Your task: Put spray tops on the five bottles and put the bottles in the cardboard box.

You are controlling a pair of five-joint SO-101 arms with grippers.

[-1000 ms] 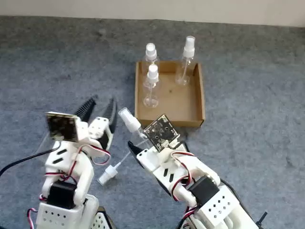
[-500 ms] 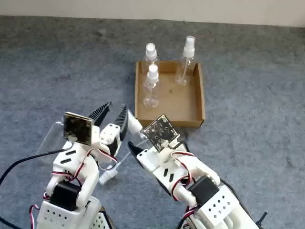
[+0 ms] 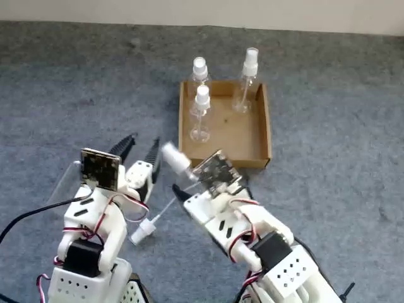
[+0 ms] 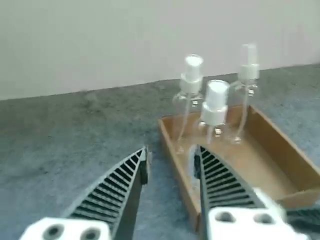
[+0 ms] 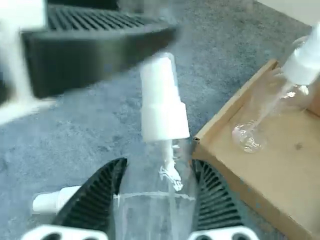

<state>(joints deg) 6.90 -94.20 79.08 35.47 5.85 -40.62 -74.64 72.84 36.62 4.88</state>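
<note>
The bottle point(image 5: 156, 202) sits in the right gripper point(image 5: 157, 172). Its clear body is pinched between the two dark fingers, which press against its sides. Its long axis runs straight out from that wrist, with the white spray top point(image 5: 161, 107) at the far end. From the high view, the bottle lies on a slant, low over the table. Its top points away from the right arm's base toward the left gripper point(image 3: 140, 151), and it is just off the near-left corner of the cardboard box point(image 3: 257, 158).

The left gripper hovers close beside that top. Its jaws are spread well apart with nothing between them, and its nearer finger is right next to the white cap, though I can't tell whether they touch.

A loose spray top point(image 3: 142, 233) lies on its side on the grey table point(image 3: 328, 189) between the two arms. Its thin dip tube trails toward the right gripper.

Inside the box three bottles stand upright, each already wearing a white top. The rear-left bottle point(image 3: 200, 71) is at the back left corner. The front bottle point(image 3: 202, 117) stands just in front of it. The tall bottle point(image 3: 246, 79) is toward the back right. The box itself rests flat just beyond both grippers.
</note>
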